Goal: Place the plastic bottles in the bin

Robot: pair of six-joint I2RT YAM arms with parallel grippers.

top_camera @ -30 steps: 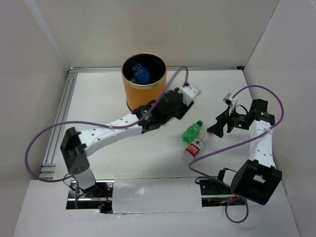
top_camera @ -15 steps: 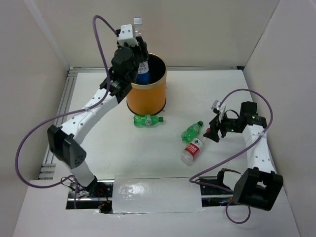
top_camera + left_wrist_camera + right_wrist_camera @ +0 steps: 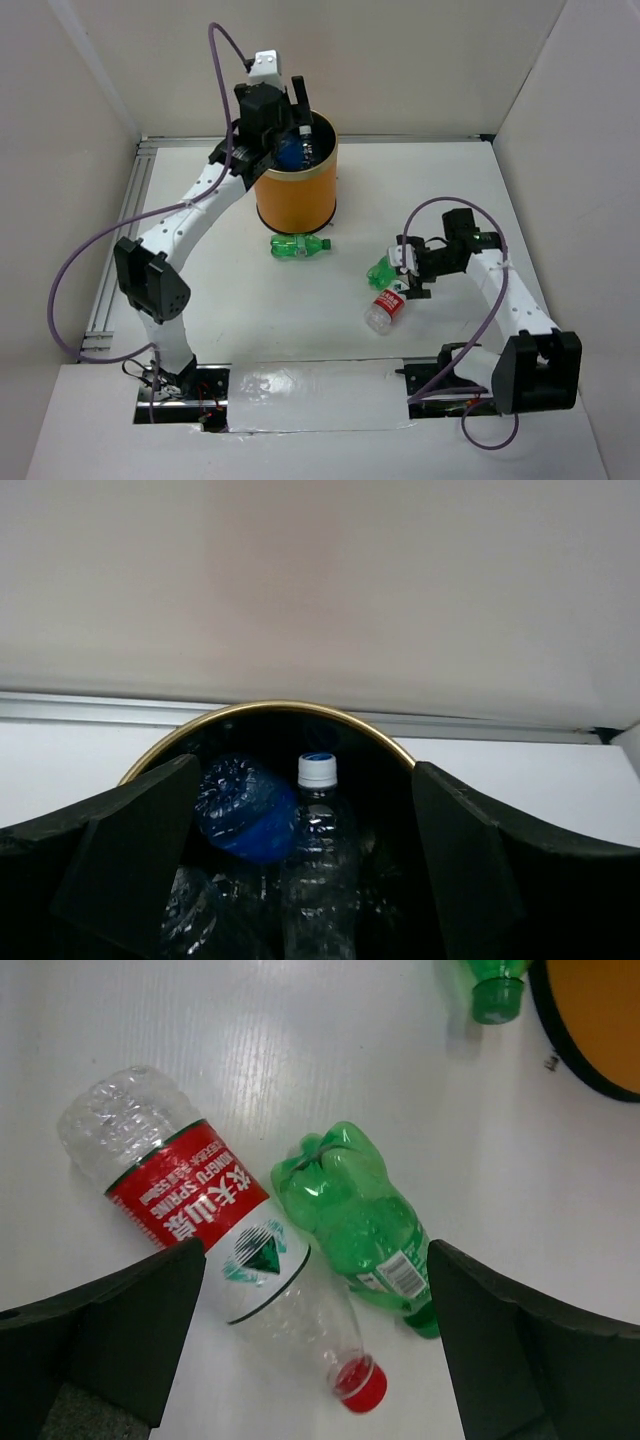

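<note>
The orange bin (image 3: 297,192) stands at the back centre. My left gripper (image 3: 288,128) hovers open above its mouth. In the left wrist view the gold rim of the bin (image 3: 280,707) frames a clear white-capped bottle (image 3: 320,830), a blue one (image 3: 243,810) and another clear one (image 3: 200,920), all lying below my open left gripper (image 3: 300,880). One green bottle (image 3: 298,245) lies in front of the bin. My right gripper (image 3: 400,275) is open, low over a second green bottle (image 3: 350,1205) and the red-labelled bottle (image 3: 200,1210), which lie touching between its fingers (image 3: 100,1330).
Aluminium rails run along the left edge (image 3: 115,250) and the back of the table. White walls enclose left, back and right. Silver tape (image 3: 310,395) covers the near edge between the arm bases. In the right wrist view the bin's base (image 3: 600,1020) shows at top right.
My left gripper has opened over the bin and the clear bottle it held now lies inside. My right arm has swung left and down over the green and red-labelled bottles.
</note>
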